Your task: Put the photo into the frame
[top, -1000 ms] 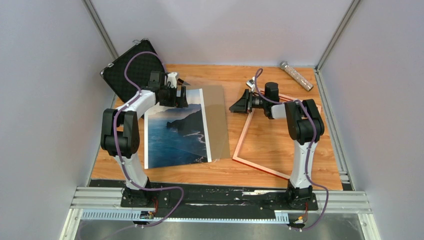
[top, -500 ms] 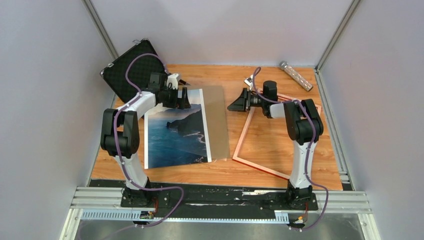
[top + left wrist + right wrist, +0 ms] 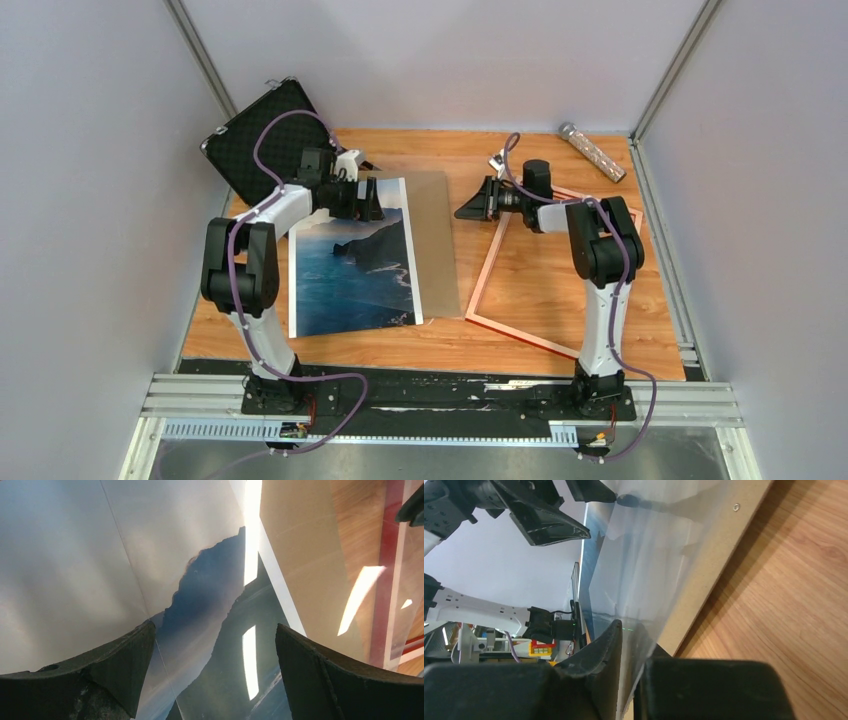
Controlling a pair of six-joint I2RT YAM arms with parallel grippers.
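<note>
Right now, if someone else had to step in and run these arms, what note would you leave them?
Left gripper: open, holding nothing, over the photo's far edge.
Right gripper: pinched on the edge of a clear sheet, tilted up above the brown backing board.
The photo lies face up, left of the frame; the frame lies flat on the table, empty.
Done: nothing framed yet. Left: get the photo into the frame.

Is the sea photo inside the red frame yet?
Out. The photo lies left of the frame, apart from it; the frame's opening shows only bare table wood.
</note>
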